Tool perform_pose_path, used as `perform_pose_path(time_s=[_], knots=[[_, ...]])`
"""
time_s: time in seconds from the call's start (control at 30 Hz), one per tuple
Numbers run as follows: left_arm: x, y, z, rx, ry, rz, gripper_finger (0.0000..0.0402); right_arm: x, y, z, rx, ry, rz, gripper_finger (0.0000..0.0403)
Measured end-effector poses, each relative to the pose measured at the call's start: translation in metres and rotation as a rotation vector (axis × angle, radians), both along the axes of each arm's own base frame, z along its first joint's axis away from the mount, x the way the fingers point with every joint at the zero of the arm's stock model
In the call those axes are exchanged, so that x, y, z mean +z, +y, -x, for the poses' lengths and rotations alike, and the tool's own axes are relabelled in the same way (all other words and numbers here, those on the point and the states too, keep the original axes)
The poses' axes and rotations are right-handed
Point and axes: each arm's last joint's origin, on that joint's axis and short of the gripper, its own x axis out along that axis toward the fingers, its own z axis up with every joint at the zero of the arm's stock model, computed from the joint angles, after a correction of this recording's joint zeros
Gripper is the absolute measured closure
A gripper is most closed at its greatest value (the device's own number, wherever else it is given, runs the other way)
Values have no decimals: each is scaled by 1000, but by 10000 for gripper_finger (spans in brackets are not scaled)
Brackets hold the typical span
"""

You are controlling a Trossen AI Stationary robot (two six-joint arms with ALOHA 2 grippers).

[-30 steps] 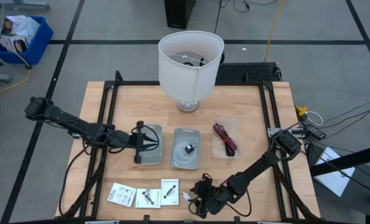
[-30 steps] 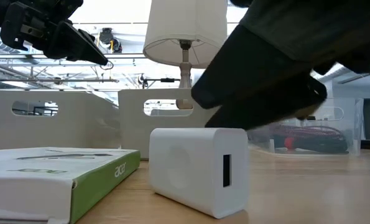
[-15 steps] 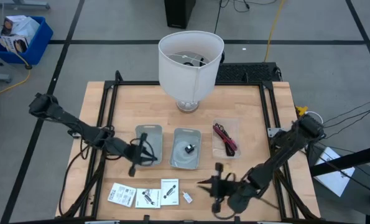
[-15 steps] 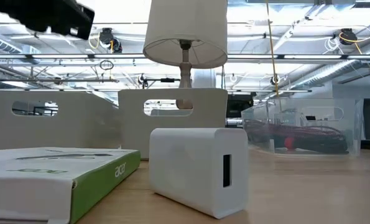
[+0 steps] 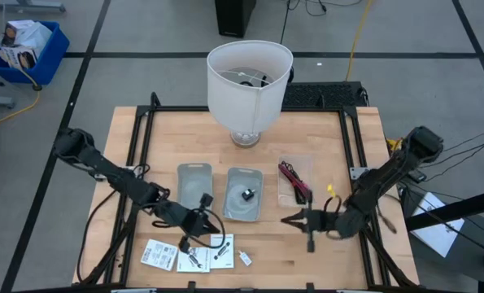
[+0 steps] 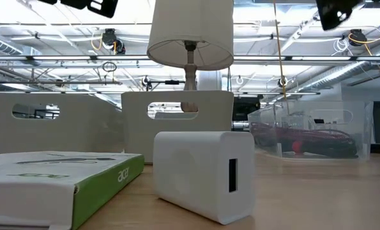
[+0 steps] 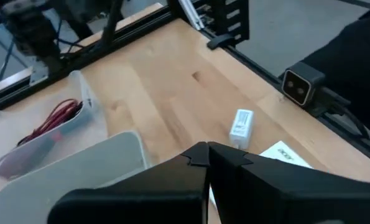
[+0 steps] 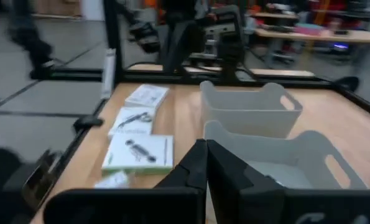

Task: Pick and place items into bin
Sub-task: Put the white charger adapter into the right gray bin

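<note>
Three white packets [image 5: 159,255], [image 5: 193,258], [image 5: 222,251] lie flat near the table's front edge, with a small white part [image 5: 245,258] beside them. My left gripper [image 5: 211,234] hovers shut high above the packets, pointing at the small white part [image 7: 240,123]. My right gripper [image 5: 286,218] is shut and empty. It points toward the table's left, near of the clear bin [image 5: 295,181] that holds magenta and black cable ties. A tiny black part lies in the middle grey bin [image 5: 244,194]. The left grey bin [image 5: 194,181] shows nothing inside.
A big white lampshade [image 5: 250,81] stands at the far middle. A black frame [image 5: 136,146] runs along the table's sides. A camera block [image 7: 296,87] sits on the near edge. Bare wood lies between the bins and the near edge on the right.
My left gripper has gone from above the left grey bin toward the near edge, ending over the packets. My right gripper has left the small white part, risen and gone toward the right and far side, and has shut on nothing. The part stays where it was.
</note>
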Motion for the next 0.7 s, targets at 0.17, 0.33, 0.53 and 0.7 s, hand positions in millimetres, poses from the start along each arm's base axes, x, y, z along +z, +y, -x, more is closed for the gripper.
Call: perform_pose_path(time_s=[0.17,0.33,0.53,0.7], knots=[[6,-3,-3,-4,-26,15,399,-14,-38,27,84,11,12,402],[4,1,-4,4,-7,11,399,-17,-71,46,173,-49,-4,402],[-10,-4,-15,-44,16,29,399,-20,-95,64,150,-144,-22,403],[-31,-16,-25,-117,68,7,400,-23,-103,71,126,-183,-37,403]])
